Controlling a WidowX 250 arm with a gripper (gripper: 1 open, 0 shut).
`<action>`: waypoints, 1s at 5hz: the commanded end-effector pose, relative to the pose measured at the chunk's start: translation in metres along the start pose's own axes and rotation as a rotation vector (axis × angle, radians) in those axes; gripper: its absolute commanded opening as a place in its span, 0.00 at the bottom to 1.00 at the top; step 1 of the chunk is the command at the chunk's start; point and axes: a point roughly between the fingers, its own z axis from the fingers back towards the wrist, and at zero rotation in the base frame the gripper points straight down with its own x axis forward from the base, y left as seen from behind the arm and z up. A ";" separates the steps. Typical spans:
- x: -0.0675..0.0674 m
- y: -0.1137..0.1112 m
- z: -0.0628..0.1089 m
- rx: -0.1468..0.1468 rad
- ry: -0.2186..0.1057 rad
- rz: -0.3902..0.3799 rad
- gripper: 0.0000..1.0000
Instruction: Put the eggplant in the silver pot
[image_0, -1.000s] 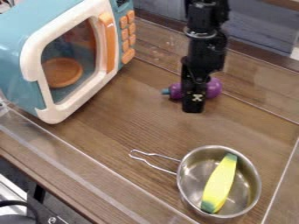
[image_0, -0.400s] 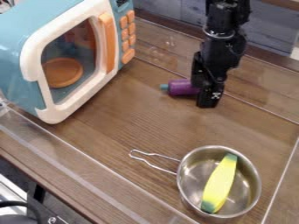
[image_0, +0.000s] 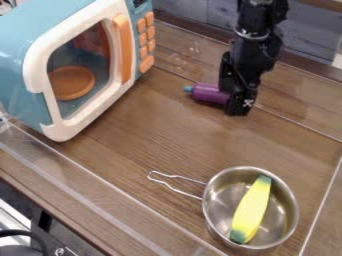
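Note:
The purple eggplant (image_0: 206, 94) lies on its side on the wooden table, green cap pointing left toward the microwave. My black gripper (image_0: 238, 104) points straight down just to the eggplant's right and hides that end of it. The jaws stand open and I see nothing gripped between them; whether a finger touches the eggplant I cannot tell. The silver pot (image_0: 218, 203) sits near the front right of the table, its wire handle (image_0: 174, 182) sticking out to the left, well apart from the gripper.
A yellow corn-like toy (image_0: 253, 207) lies inside the pot. A blue-and-white toy microwave (image_0: 74, 60) with an orange panel fills the left side. A clear raised rim (image_0: 94, 190) runs along the table's front edge.
The gripper has moved back and to the right, away from the camera. It stood right over the eggplant; now the eggplant shows mostly to its left, a little farther back.

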 end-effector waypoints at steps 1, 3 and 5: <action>-0.001 0.007 0.017 0.086 -0.051 0.073 1.00; -0.008 -0.001 0.000 0.129 -0.082 0.061 1.00; -0.009 -0.005 -0.016 0.151 -0.138 -0.037 1.00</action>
